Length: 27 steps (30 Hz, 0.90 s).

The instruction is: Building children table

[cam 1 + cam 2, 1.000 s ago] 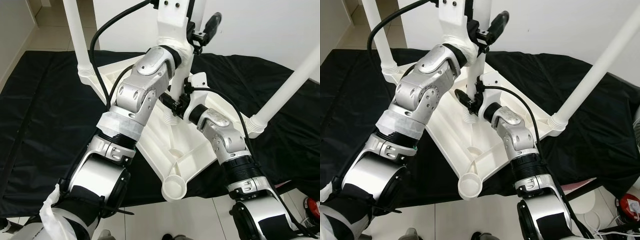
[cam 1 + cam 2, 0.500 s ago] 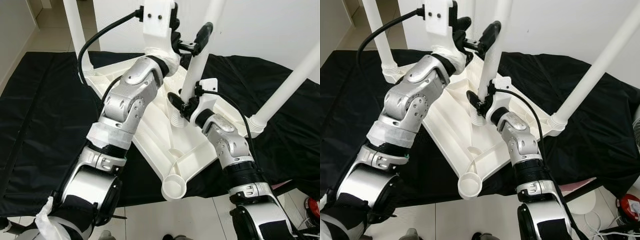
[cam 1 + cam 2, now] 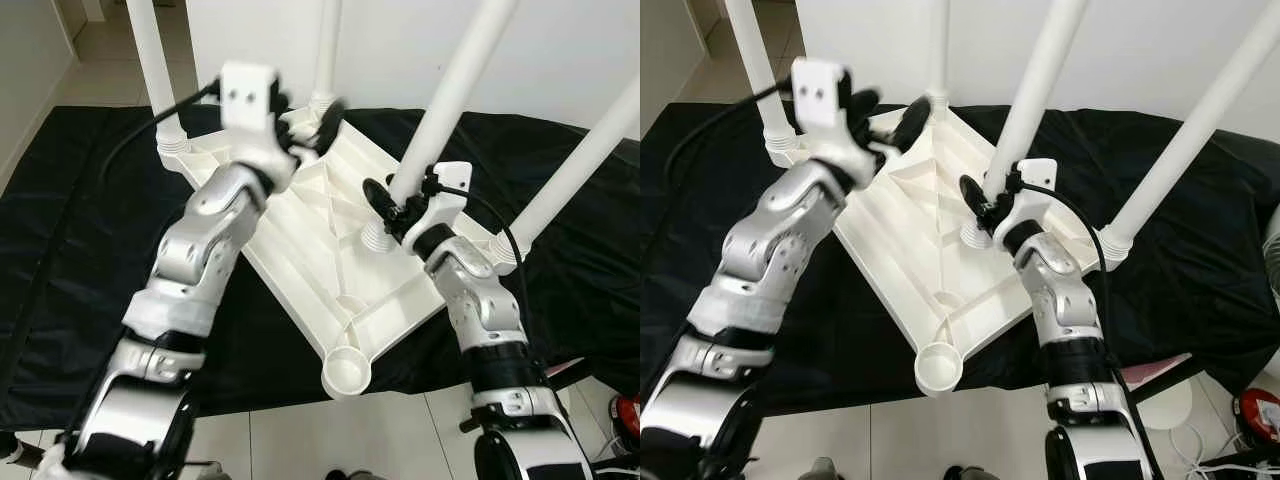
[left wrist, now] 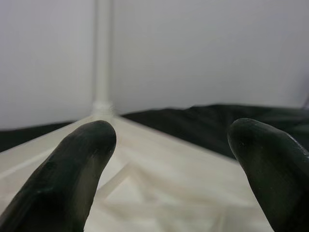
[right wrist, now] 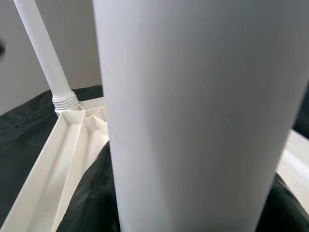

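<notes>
The white children's table top (image 3: 300, 230) lies upside down on a black cloth. Three white legs stand in its corner sockets: far left (image 3: 155, 70), back (image 3: 325, 50) and right (image 3: 590, 150). A fourth leg (image 3: 450, 110) leans over the middle of the top, its threaded end resting on it. My right gripper (image 3: 398, 205) is shut on this leg just above the thread; the right wrist view has the leg (image 5: 203, 116) close up. My left gripper (image 3: 308, 118) hovers open over the back of the top, holding nothing, its fingers (image 4: 72, 169) spread.
An empty round socket (image 3: 347, 372) sticks out at the table top's near corner, at the cloth's near edge. A white wall (image 3: 560, 50) rises behind. The black cloth (image 3: 80, 250) spreads wide to the left and right.
My left gripper has let go of the leg, opened and dropped back to the left over the table top. The right gripper keeps the leg, which now leans further right.
</notes>
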Motion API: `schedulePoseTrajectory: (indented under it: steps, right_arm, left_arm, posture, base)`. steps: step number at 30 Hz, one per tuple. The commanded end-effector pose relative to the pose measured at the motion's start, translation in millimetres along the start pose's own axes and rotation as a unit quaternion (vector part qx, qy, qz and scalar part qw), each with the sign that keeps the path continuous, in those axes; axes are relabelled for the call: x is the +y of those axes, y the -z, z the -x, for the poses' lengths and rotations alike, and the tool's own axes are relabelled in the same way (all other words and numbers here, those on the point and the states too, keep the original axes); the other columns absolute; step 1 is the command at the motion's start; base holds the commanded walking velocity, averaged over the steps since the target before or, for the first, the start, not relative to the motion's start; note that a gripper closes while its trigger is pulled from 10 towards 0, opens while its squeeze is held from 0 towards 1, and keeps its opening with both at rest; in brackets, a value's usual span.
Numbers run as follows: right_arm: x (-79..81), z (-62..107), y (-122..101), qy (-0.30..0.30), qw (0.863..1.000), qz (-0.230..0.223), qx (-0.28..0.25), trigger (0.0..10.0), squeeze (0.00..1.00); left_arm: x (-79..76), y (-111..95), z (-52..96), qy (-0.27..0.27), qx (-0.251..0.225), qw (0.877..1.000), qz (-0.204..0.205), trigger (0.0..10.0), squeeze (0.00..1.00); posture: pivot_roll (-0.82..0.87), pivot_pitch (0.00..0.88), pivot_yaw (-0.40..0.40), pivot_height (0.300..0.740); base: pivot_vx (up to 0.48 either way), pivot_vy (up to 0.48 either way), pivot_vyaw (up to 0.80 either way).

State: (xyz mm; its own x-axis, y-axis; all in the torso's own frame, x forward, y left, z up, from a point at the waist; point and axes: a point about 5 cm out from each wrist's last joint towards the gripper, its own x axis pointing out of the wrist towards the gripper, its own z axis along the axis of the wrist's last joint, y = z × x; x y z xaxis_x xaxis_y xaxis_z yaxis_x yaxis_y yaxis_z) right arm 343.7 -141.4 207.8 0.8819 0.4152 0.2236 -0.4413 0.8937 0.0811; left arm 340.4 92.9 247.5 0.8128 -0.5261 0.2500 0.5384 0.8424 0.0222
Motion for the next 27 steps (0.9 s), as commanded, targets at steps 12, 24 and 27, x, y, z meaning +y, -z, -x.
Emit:
schedulePoseTrajectory:
  steps: [12,24,27]
  right_arm:
    - [-1.4,25.1,-11,-0.045,0.998,0.043,-0.001,10.0,0.00]
    - [-12.5,53.0,-14,-0.037,0.997,0.067,0.021,10.0,0.00]
    - [-13.5,55.9,-17,-0.036,0.997,0.072,0.017,10.0,0.00]
  left_arm:
    - [-32.7,57,37.0,0.313,0.117,0.936,-0.106,10.0,0.00]
    - [-28.0,81,47.4,0.390,0.188,0.889,-0.148,10.0,0.00]
    - [-25.4,84,44.1,0.387,0.194,0.887,-0.158,10.0,0.00]
  posture:
    - [0.07,0.039,-0.060,0.740]
    - [0.05,0.060,-0.045,0.740]
    - [0.05,0.063,-0.038,0.740]
  base:
    - [0.000,0.000,0.00]
    - [0.000,0.000,0.00]
    - [0.000,0.000,0.00]
